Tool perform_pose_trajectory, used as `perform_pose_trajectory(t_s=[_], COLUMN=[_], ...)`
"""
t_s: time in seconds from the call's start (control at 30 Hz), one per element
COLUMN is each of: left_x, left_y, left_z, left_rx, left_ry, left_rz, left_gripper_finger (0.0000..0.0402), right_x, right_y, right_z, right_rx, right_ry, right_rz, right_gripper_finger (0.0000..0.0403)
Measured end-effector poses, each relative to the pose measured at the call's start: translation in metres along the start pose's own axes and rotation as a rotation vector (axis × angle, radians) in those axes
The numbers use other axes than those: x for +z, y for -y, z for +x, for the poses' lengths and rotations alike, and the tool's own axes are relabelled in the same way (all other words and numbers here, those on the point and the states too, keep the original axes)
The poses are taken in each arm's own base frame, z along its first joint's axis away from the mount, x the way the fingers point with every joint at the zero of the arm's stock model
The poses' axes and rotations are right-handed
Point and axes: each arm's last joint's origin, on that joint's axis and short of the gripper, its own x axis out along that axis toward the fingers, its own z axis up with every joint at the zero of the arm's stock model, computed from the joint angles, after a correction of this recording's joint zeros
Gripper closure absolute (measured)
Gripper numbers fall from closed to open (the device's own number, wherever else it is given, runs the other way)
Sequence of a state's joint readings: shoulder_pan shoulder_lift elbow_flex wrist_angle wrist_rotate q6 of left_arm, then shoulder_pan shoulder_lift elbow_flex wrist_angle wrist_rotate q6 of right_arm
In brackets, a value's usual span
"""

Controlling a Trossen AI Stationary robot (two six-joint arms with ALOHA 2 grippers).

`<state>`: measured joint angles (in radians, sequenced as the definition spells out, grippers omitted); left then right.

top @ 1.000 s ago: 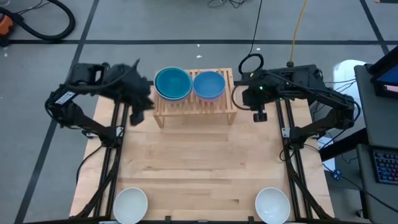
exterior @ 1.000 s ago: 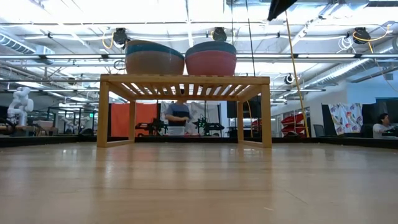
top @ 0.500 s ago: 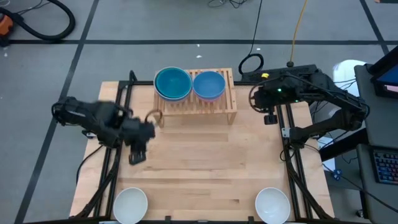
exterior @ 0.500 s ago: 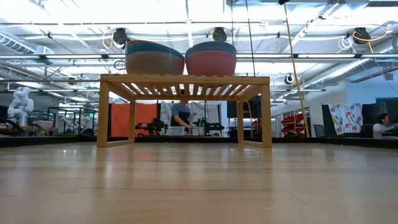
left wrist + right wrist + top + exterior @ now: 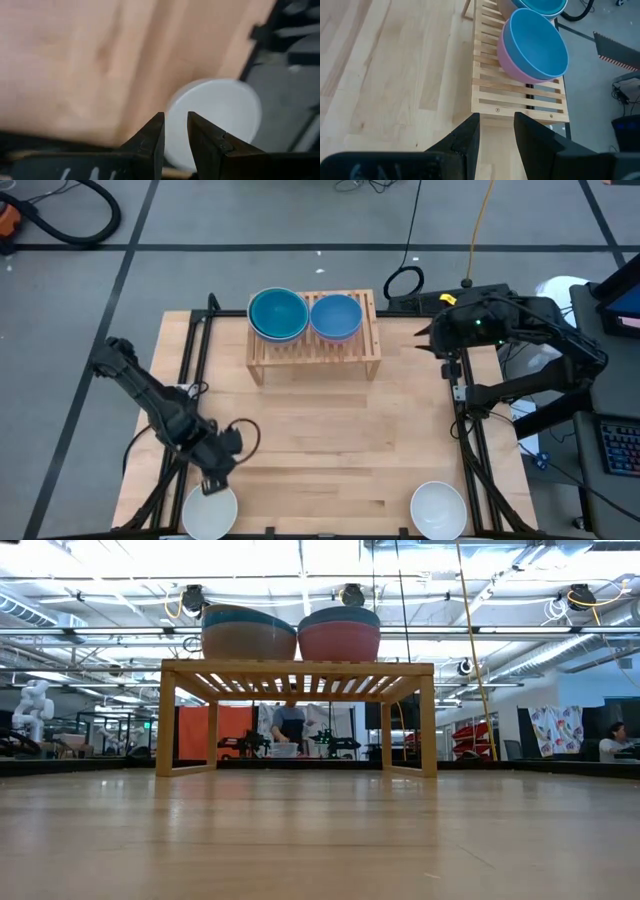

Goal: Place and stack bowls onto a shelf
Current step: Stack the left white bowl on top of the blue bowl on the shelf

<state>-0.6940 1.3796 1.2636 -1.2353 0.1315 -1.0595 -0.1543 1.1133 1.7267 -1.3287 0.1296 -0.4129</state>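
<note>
With two stacks on the shelf (image 5: pixel 315 345) at upper centre, the left end effector (image 5: pixel 213 483) — fingers apart, empty — hovers over the lower-left white bowl (image 5: pixel 210 511), needing descent onto its rim.

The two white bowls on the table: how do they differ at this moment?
The left white bowl lies right under the left gripper; the right white bowl has no gripper near, since the right gripper waits beside the shelf. Both are white, empty, upright, at the near edge.
</note>
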Motion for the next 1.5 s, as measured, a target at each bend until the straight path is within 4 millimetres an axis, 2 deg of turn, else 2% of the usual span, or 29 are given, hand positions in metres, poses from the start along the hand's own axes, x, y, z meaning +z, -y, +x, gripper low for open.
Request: perform_pose_trajectory(t_s=[0.2,0.4,0.57,0.87,1.33,1.5], left_x=[-0.013,-0.028,-0.037,-0.043,-0.043,-0.043], left_y=[0.016,0.013,0.007,-0.004,-0.004,-0.008], left_z=[0.040,0.069,0.082,0.097,0.098,0.112], left_rx=[-0.106,-0.028,0.027,0.076,0.068,0.026], left_ry=[0.023,-0.018,-0.034,-0.058,-0.046,-0.029], left_rz=[-0.033,-0.014,0.046,0.077,0.091,0.053], left_gripper_finger=[0.0314,0.0314,0.0314,0.0314,0.0314,0.0314], right_x=[-0.001,-0.001,-0.001,0.001,0.001,0.001], right_y=[0.000,0.000,0.000,0.001,0.001,0.001], right_z=[-0.003,-0.003,-0.003,-0.003,-0.003,-0.003], right_rx=[-0.004,-0.004,-0.004,-0.015,-0.016,-0.017], right_ry=[0.008,0.008,0.008,0.033,0.036,0.036], right_rz=[-0.018,-0.022,-0.020,-0.014,-0.016,-0.016], right_gripper_finger=[0.0287,0.0287,0.0287,0.0287,0.0287,0.0287])
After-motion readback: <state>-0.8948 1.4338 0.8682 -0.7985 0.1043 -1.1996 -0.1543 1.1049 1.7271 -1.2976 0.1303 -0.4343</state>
